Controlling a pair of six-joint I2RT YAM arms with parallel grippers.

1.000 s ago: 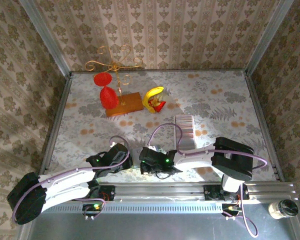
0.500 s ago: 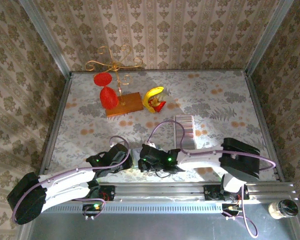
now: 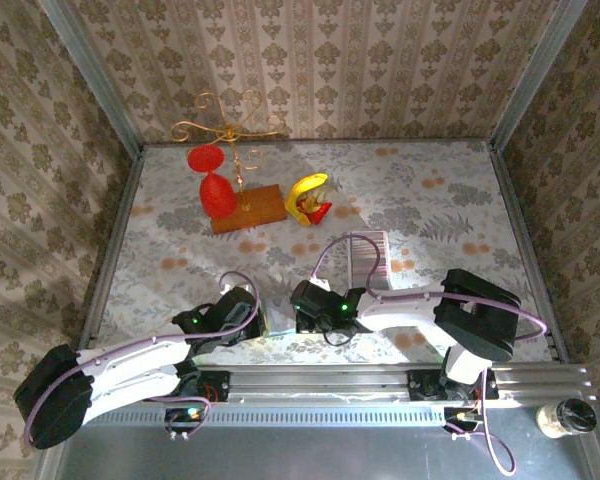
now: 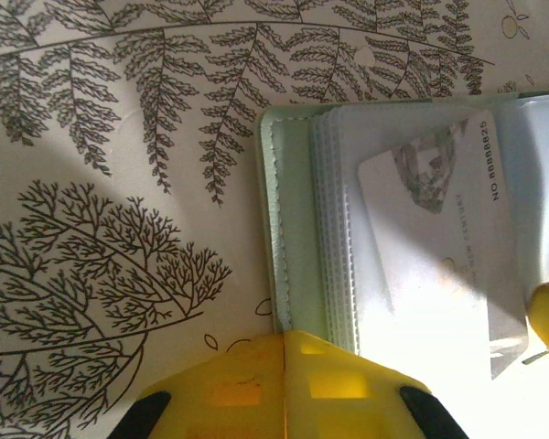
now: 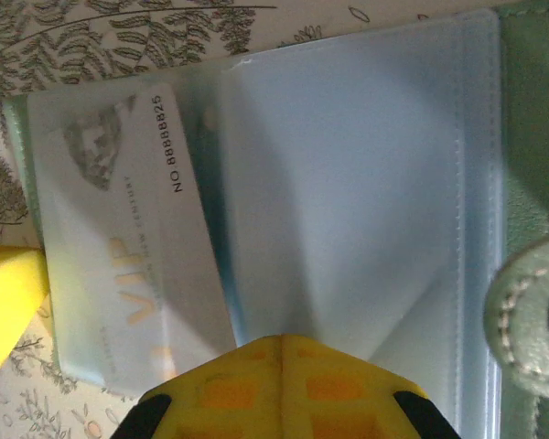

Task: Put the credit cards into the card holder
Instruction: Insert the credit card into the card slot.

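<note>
Near edge, just ahead of the arm bases: left hand (image 4: 285,352) is closed, fingers flush together, nothing seen betw. them. Its tips sit at the near edge of the card holder (image 4: 276,229), which lies open and flat on the tabletop (image 4: 91,183). Can't tell whether the tips press that edge or only hover at it. Right hand (image 5: 281,352) is likewise closed and empty, poised over the holder's open inside, w/ the green snap tab (image 5: 531,311) off to one side. Contents of holder: a stack of clear bluish sleeves (image 5: 348,183) and one card (image 5: 128,247), marked VIP w/ a printed no., on the side nearer the left hand. It looks hazy, as if under plastic, and sits slightly skewed; can't confirm it's fully home. The other sleeves in view look empty. Step in hand, my read: one card loaded, both hands free, so you're betw. cards or about to nudge this one square. Farther out, beyond the right hand in the top view: the credit cards (image 3: 368,262), a long ribbed strip on the tabletop, apart from the holder, so most of the job remains. Next move, prob.: use the left hand to steady the holder, send the right hand to the strip, open it, lift a single card off the end w/o dragging the rest, then bring it back edge-first to an empty sleeve. Risk: thin flat cards are hard to separate. Far back: a gilt stand (image 3: 230,160) w/ red pieces on a wooden base, and a yellow-and-red item (image 3: 308,197) beside it, both away from the work.
</note>
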